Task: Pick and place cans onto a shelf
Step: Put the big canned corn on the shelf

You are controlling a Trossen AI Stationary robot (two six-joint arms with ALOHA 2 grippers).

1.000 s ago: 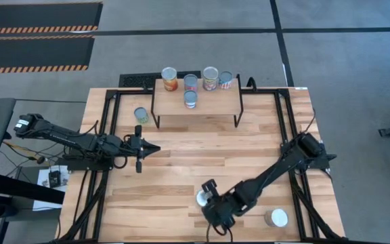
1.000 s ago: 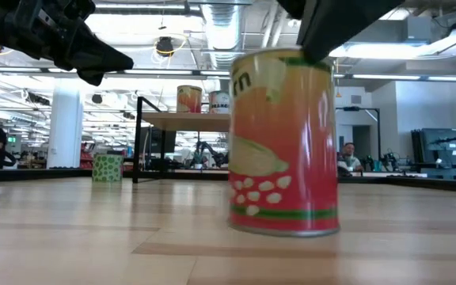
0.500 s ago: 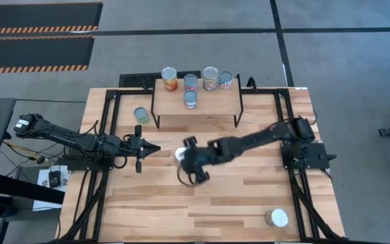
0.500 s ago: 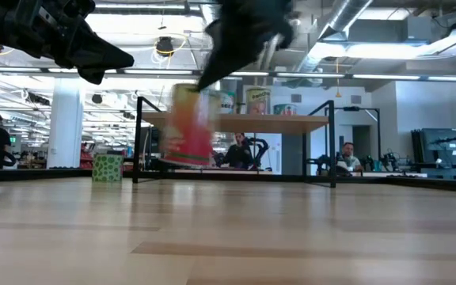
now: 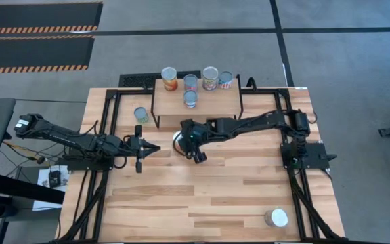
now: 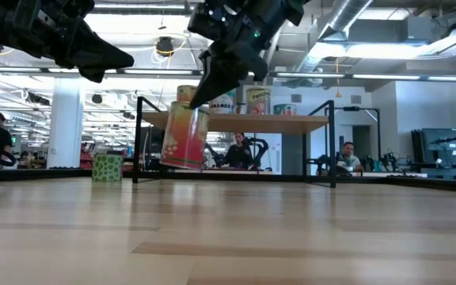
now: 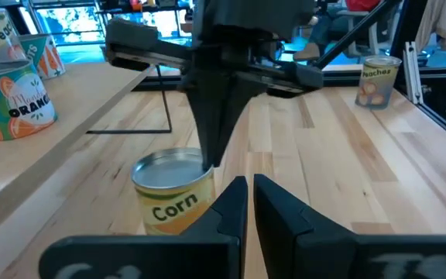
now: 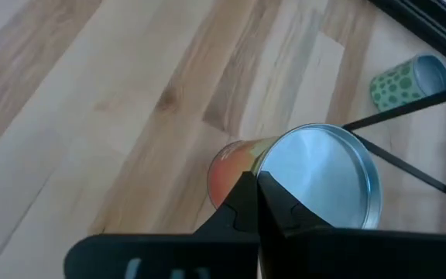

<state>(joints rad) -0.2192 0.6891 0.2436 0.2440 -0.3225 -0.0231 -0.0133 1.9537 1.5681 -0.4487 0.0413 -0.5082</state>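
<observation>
Corn can (image 6: 185, 136) hung clamped in the right gripper (image 5: 185, 140) before the shelf (image 5: 212, 103); only the low view showed it airborne. Five cans topped the shelf. Left gripper (image 5: 149, 148) sat pinched, empty.

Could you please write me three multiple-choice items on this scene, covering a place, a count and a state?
1. Where does the green can stand?
A. On the shelf
B. On the table left of the shelf
C. In the left pincer

2. How many cans stand on the shelf?
A. Three
B. Five
C. Eight

3. What is the right pincer doing?
A. Holding the corn can in the air
B. Resting empty
C. Pressing on the shelf

Key: B, it sits on the tabletop beside the shelf's legs; B, five tops show; A, the low view shows it above the table.
</observation>
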